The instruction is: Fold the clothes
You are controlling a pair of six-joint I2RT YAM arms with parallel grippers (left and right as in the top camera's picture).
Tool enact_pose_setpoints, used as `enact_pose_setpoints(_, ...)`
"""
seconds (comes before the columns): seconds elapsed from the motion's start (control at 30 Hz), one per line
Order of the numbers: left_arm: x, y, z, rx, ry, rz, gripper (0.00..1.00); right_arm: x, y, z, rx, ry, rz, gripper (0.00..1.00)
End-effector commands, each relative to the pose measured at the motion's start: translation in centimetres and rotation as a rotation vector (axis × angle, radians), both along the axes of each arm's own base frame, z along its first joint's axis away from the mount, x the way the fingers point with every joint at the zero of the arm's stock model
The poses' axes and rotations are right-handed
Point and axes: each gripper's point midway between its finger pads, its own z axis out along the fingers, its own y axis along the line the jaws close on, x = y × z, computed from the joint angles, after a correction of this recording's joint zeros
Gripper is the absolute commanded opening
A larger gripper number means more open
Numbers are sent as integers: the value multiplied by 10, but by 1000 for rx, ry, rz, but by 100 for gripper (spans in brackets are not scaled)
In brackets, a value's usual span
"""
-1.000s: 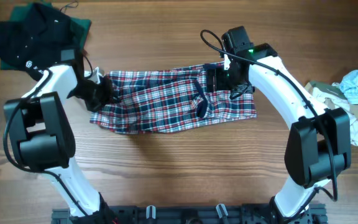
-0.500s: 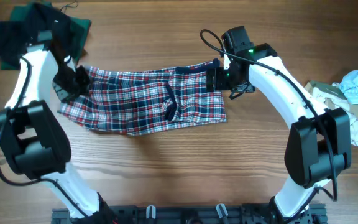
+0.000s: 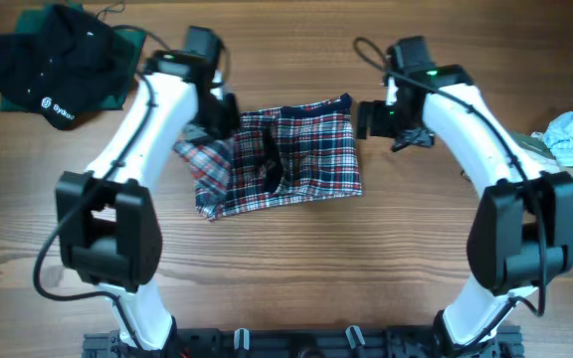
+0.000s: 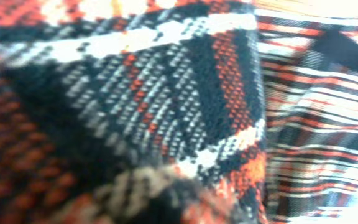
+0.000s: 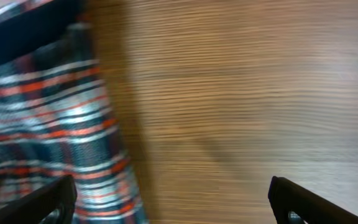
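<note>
The clothes in play are a red, navy and white plaid cloth (image 3: 306, 149) lying bunched at the table's middle, its left part doubled over toward the centre. My left gripper (image 3: 224, 117) sits at the cloth's upper left corner, shut on a fold of it. The left wrist view is filled by the plaid cloth (image 4: 166, 93) pressed close, hiding the fingers. My right gripper (image 3: 379, 119) hovers just off the cloth's right edge, open and holding nothing. In the right wrist view, that gripper (image 5: 173, 199) spans bare wood, with the plaid cloth (image 5: 42, 124) at the left.
A black garment (image 3: 58, 60) on a green one (image 3: 127, 45) lies at the back left corner. A pile of pale clothes (image 3: 565, 149) sits at the right edge. Both arm bases stand at the table's front edge.
My left gripper has carried the cloth's left end up and to the right, doubling the cloth into a shorter shape. The right gripper has drifted slightly right, off the cloth.
</note>
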Motion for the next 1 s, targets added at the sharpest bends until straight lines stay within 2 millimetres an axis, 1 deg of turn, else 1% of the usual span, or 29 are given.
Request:
enact_pose_setpoints(0.0,9,-32,27,-47,-88,23,4,2,-26,-7,-25,27,-55,100)
enact_pose_setpoints(0.07,12,-42,32,-62,-108,15,4,1,-31,-7,-27,30,-51,100)
enact_pose_setpoints(0.17,22,-60,52,-93,-168,3,4,2,-35,-7,-28,29,-56,100)
enact_pose_setpoints(0.23,27,-71,61,-110,-205,-14,4,2,-35,-7,-28,29,-56,100)
enact_pose_setpoints(0.37,31,-91,68,-140,-247,-27,4,1,-35,-7,-29,32,-54,100)
enact_pose_setpoints(0.47,27,-109,71,-154,-265,-65,4,0,-35,-7,-30,36,-53,99)
enact_pose_setpoints(0.53,25,-116,71,-160,-271,-81,5,0,-35,-7,-30,37,-53,100)
enact_pose_setpoints(0.73,22,-133,74,-177,-295,-114,7,-4,-35,-8,-31,53,-56,100)
enact_pose_setpoints(0.97,22,-133,73,-171,-293,-115,7,-5,-35,-8,-32,59,-56,100)
